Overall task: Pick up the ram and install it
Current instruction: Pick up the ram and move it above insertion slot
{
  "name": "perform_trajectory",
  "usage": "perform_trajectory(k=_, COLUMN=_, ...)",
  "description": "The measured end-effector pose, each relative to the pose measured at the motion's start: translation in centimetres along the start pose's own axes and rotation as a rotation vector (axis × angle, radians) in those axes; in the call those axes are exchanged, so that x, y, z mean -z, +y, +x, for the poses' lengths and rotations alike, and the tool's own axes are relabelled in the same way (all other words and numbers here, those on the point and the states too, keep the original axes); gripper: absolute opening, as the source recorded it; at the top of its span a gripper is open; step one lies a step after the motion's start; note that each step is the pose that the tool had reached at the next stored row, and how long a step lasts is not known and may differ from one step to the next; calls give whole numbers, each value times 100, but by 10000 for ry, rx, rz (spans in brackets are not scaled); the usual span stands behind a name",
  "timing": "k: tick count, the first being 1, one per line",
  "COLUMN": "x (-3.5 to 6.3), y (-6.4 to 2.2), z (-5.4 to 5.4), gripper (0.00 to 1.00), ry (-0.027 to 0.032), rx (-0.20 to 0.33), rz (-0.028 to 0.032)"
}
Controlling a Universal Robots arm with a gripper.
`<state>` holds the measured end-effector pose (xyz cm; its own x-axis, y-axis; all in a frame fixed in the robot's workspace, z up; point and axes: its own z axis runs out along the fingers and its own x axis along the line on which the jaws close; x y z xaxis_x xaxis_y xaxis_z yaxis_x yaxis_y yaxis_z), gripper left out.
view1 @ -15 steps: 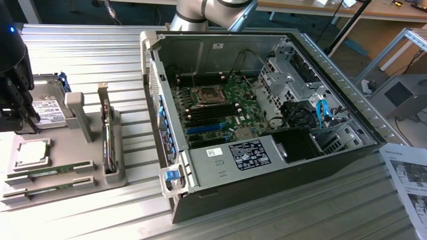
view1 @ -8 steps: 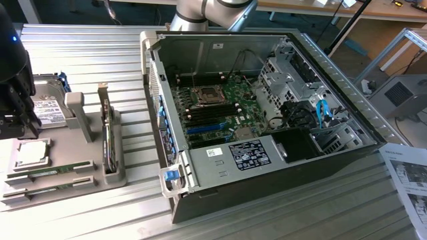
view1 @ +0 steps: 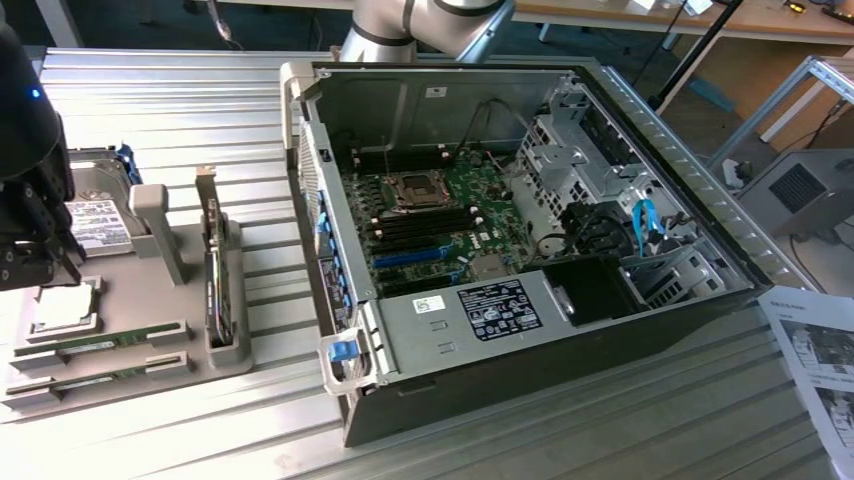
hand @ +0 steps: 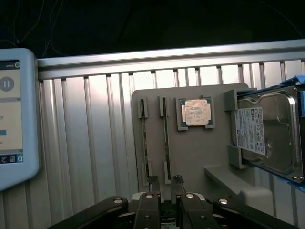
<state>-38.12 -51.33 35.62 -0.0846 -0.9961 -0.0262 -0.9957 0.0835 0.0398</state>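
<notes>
Two ram sticks, thin and green, stand on edge in a grey holder tray (hand: 190,157): one (hand: 165,138) and a second (hand: 144,143) beside it. In the exterior view they lie at the tray's near left, ram (view1: 100,345) and ram (view1: 94,378). My gripper (hand: 165,180) hovers above the tray, open, its two fingertips (hand: 152,180) either side of the line of the first stick and holding nothing. Seen from outside, the dark gripper (view1: 47,262) hangs over the tray at the exterior view's left. The open computer case (view1: 534,330) shows the motherboard's dark memory slots (view1: 420,225).
On the tray also sit a square silver processor chip (hand: 198,113), a hard drive (hand: 267,131) and an upright expansion card (view1: 214,270). A tablet screen (hand: 14,114) lies beside the tray. Printed sheets (view1: 814,350) lie at the exterior view's right, on the ribbed metal table (view1: 601,440).
</notes>
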Motion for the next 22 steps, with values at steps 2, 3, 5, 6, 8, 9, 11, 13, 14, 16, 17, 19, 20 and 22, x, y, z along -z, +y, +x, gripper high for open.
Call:
perform_trajectory(k=2, x=-16, y=-1, z=6, gripper=24, ry=0, rx=0, rz=0)
perform_trajectory(k=3, x=-25, y=-1, z=9, gripper=24, ry=0, rx=0, rz=0)
perform_trajectory(k=5, x=-51, y=-3, z=19, gripper=24, ry=-1, rx=0, rz=0)
perform_trajectory(k=6, x=-59, y=-4, z=22, gripper=24, ry=0, rx=0, rz=0)
perform_trajectory(k=8, x=-75, y=-5, z=26, gripper=24, ry=0, rx=0, rz=0)
perform_trajectory(k=9, x=-84, y=-5, z=29, gripper=24, ry=0, rx=-1, rz=0)
perform_trajectory(k=11, x=-102, y=-6, z=33, gripper=24, ry=0, rx=-1, rz=0)
perform_trajectory(k=13, x=-122, y=-7, z=37, gripper=24, ry=0, rx=0, rz=0)
perform_trajectory(k=14, x=-133, y=-8, z=40, gripper=24, ry=-1, rx=0, rz=1)
perform_trajectory(k=16, x=-151, y=-9, z=44, gripper=24, ry=0, rx=0, rz=1)
perform_trajectory(k=17, x=-160, y=-10, z=46, gripper=24, ry=0, rx=0, rz=0)
perform_trajectory(k=19, x=-182, y=-11, z=51, gripper=24, ry=0, rx=0, rz=0)
perform_trajectory(k=20, x=-191, y=-12, z=53, gripper=24, ry=-1, rx=0, rz=0)
perform_trajectory(k=22, x=-211, y=-12, z=58, gripper=24, ry=0, rx=-1, rz=0)
